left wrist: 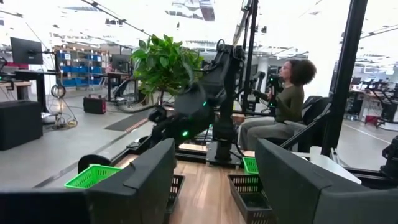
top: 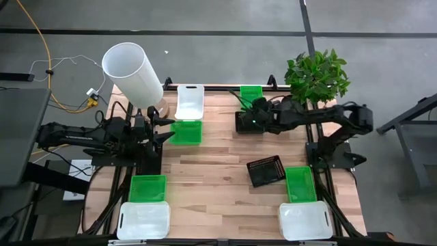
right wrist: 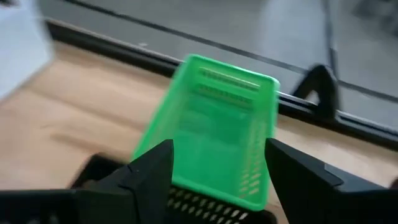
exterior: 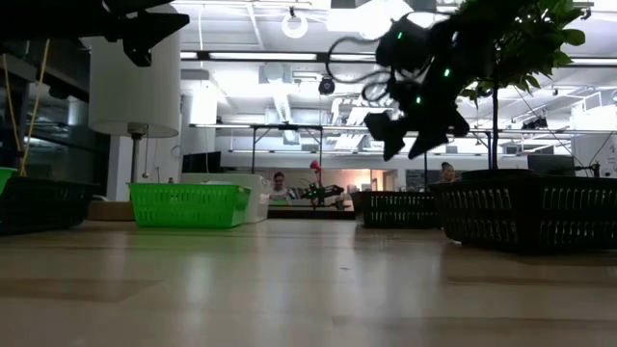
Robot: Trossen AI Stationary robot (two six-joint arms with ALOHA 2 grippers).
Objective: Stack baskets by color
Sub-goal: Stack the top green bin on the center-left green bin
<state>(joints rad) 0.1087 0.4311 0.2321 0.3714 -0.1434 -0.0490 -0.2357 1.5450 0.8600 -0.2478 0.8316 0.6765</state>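
Baskets lie spread over the wooden table. Along the far edge are a white one (top: 190, 102) and a green one (top: 251, 92), with a second green one (top: 186, 132) and a black one (top: 244, 123) just nearer. My right gripper (top: 251, 111) hovers open above the black basket; in its wrist view the far green basket (right wrist: 217, 134) lies ahead between the spread fingers, untouched. My left gripper (top: 167, 130) stands open and raised beside the middle-left green basket. Nearer lie a black basket (top: 265, 171), two green ones (top: 300, 184) (top: 147, 188) and two white ones (top: 305, 221) (top: 143, 220).
A tall white cylinder (top: 133, 72) stands at the far left corner and a potted plant (top: 316, 75) at the far right. Bare wood runs down the table's middle (top: 212, 191). In the left wrist view a person (left wrist: 286, 99) sits beyond the table.
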